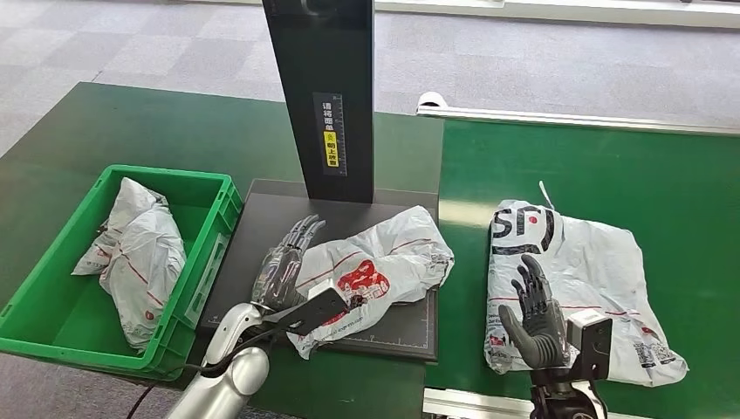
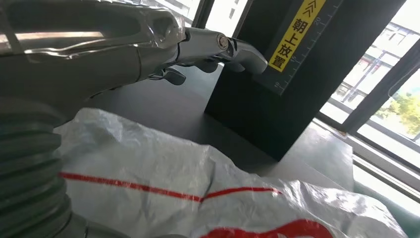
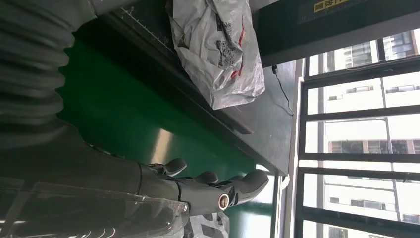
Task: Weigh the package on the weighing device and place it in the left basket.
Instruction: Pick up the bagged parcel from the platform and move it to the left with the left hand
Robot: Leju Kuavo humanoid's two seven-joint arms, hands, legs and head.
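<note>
Left robot hand (image 1: pixel 284 266): fingers spread, empty, beside the package (image 1: pixel 380 266).
Right robot hand (image 1: pixel 534 312): spread, empty.
Package: lying on the scale platform (image 1: pixel 262 205).
Progress: weighing apparently underway; transfer to left basket (image 1: pixel 205 253) not yet done.

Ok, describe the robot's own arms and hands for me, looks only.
The left arm is silver metal, what shows of the right arm is mostly black; the left arm trails a black cable. The left hand and right hand have dark grey jointed fingers, a grey ribbed cover behind, and a boxy black camera at the wrist.
</note>
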